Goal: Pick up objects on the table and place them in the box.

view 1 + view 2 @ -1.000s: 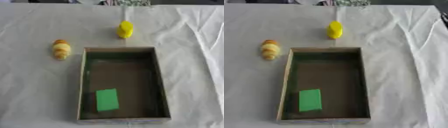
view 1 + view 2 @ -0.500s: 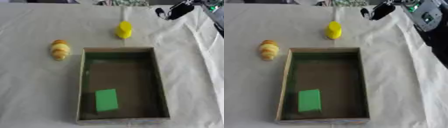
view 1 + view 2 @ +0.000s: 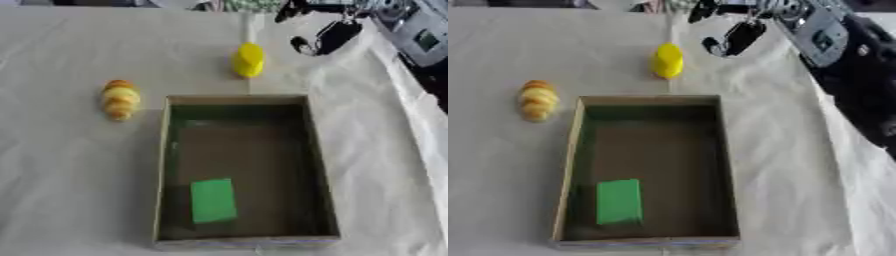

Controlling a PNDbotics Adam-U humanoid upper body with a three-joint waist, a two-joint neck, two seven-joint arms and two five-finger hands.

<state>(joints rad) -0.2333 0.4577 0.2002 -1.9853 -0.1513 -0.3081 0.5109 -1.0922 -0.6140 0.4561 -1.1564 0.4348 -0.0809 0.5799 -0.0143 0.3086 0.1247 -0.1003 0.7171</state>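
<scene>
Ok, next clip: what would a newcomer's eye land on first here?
Probably the square box in the middle of the cloth-covered table, with a flat green block lying in its near end. Beyond its far rim stands a yellow object, and a yellow-orange segmented object lies off to the box's left. The right hand hangs beside the yellow object.

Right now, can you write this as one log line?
right hand: open, beside yellow cylinder block | flat green block: in cardboard box | yellow-orange ridged toy: on table
</scene>
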